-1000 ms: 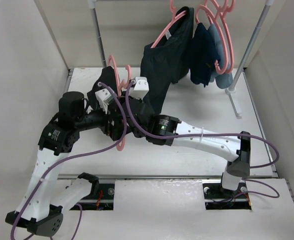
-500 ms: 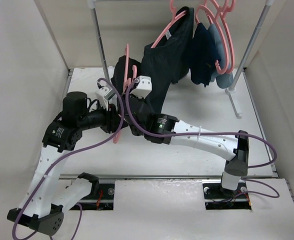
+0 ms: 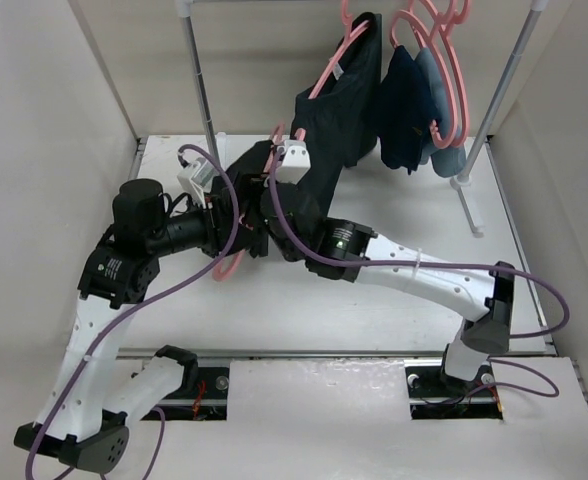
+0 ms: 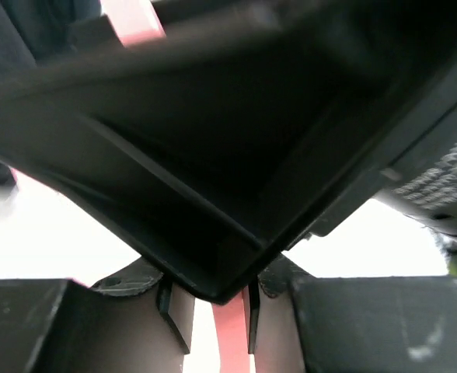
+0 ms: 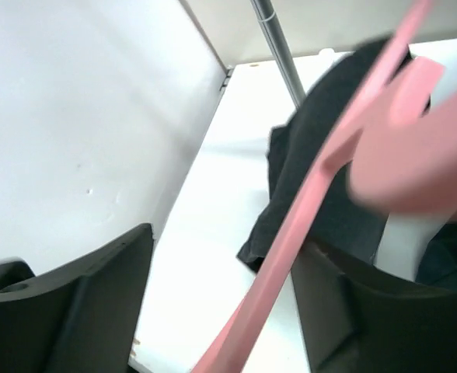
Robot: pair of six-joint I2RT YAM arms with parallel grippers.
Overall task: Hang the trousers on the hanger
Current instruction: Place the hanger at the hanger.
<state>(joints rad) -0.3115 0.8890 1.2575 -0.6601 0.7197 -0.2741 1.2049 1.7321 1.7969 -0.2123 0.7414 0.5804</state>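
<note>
the left claw (image 4: 211, 311) is pinched on a bar of the thin pink plastic hanger (image 3: 230, 266). the right claw (image 5: 225, 295) is spread, with that hanger passing loose between its fingers. the long black soft-cloth trousers (image 5: 345, 210) hang bunched just beyond both claws, seemingly draped on the hanger, above the white table (image 3: 394, 215). best to hold the left pinch firm and the hanger level, so the cloth cannot slide off.

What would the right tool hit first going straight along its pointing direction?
The thin pink plastic hanger: its bar crosses between the open fingers of the right tool. Past it lie the black cloth trousers, then the white table. Depth is blurred, so the order is a best guess.
</note>
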